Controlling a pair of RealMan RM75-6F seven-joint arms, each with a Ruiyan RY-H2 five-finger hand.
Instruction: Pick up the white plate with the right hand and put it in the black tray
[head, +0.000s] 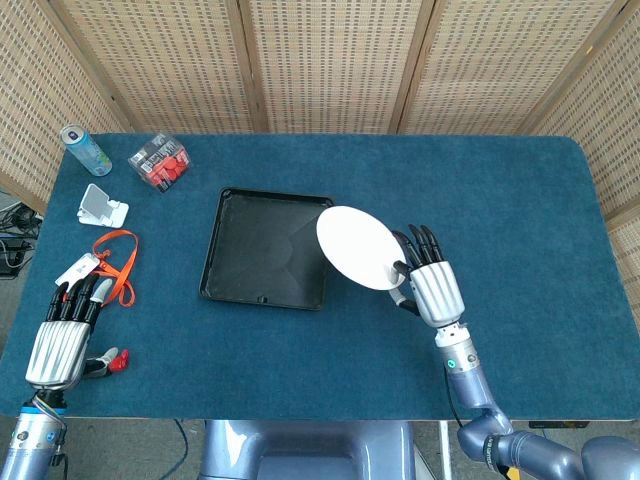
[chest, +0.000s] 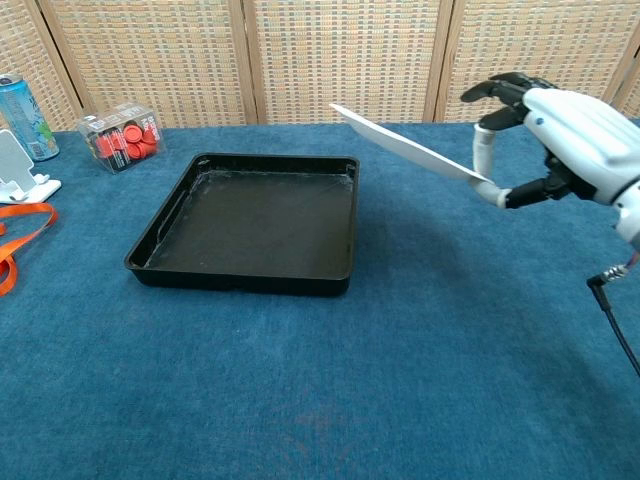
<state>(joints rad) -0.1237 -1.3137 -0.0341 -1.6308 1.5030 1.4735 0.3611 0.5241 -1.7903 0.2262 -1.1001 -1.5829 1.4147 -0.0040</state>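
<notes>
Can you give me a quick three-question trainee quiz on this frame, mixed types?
1. True or false: the white plate lies flat inside the black tray.
2. Multiple choice: the right hand is A) open above the table, B) holding the plate by its edge, C) resting on the tray.
3. Fill in: the clear box of red caps sits between the tray and the ____.

Key
1. False: it is held tilted in the air, its far edge over the tray's right rim.
2. B
3. Can
</notes>
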